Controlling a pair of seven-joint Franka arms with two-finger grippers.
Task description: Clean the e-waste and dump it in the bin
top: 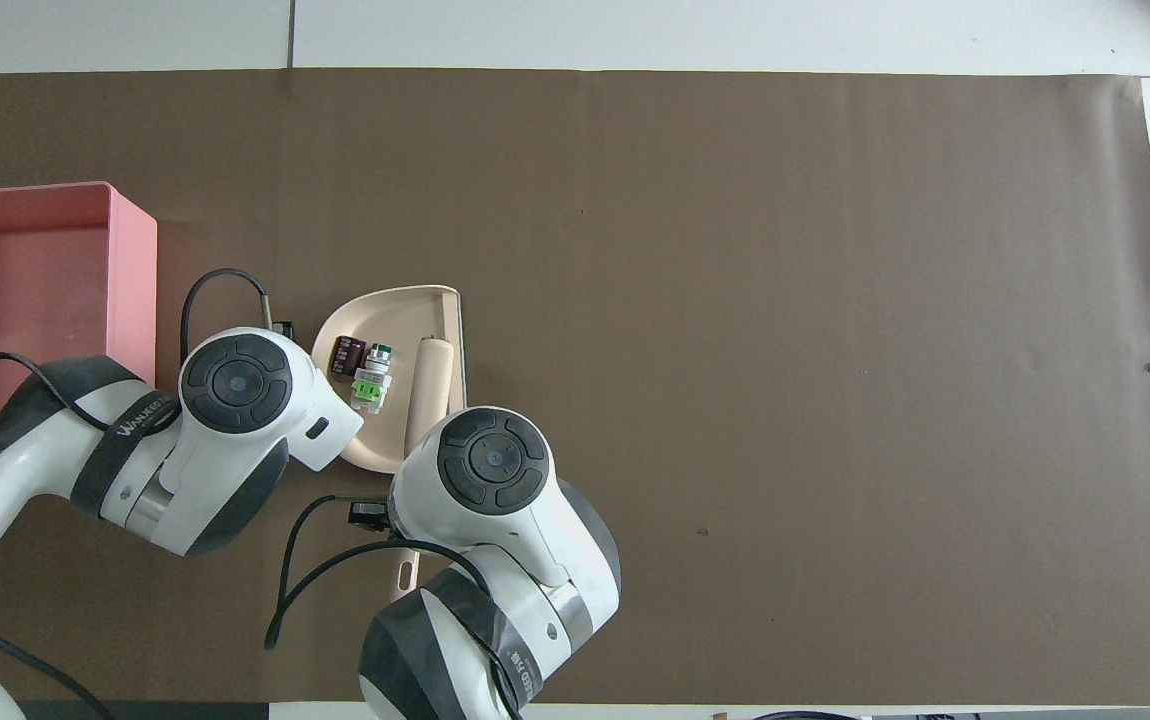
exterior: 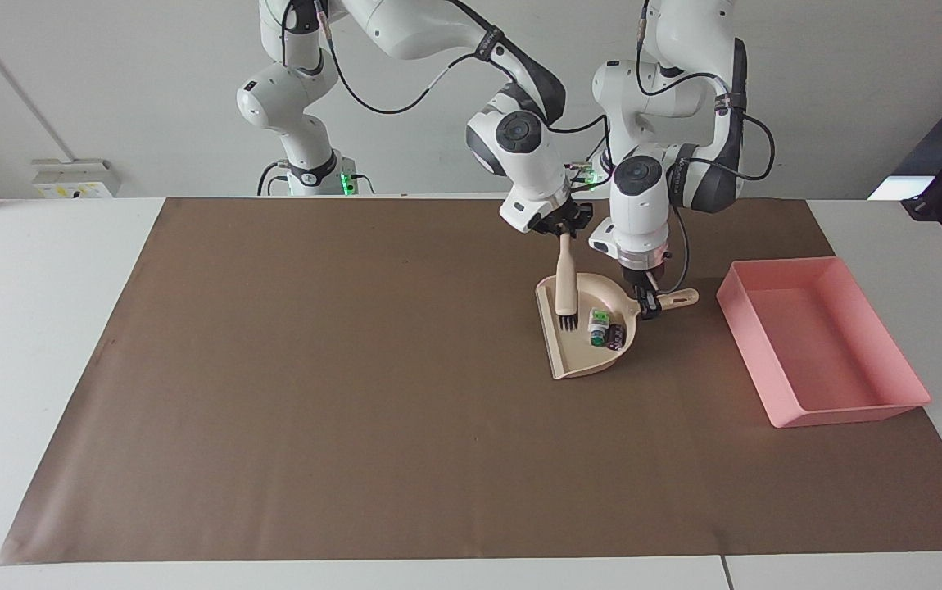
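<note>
From above, the arms hide both end effectors. The left end effector (exterior: 645, 305) pinches the dustpan (exterior: 581, 360) handle; the right end effector (exterior: 564, 232) pinches the brush (exterior: 566, 283). The e-waste (exterior: 606, 329), small white-green and dark bits, lies in the dustpan mid-frame, the pink bin (exterior: 880, 407) cut off at the overhead view's left edge.

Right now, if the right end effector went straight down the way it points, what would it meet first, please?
Probably the cream plastic dustpan: the right end effector, shut on the cream brush, points down over the pan's floor, bristles leading. Depth is uncertain.

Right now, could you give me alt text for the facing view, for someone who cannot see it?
The e-waste lies in a cream dustpan held by the left gripper; the right gripper holds a brush over it. The pink bin stands beside it on brown paper.
</note>
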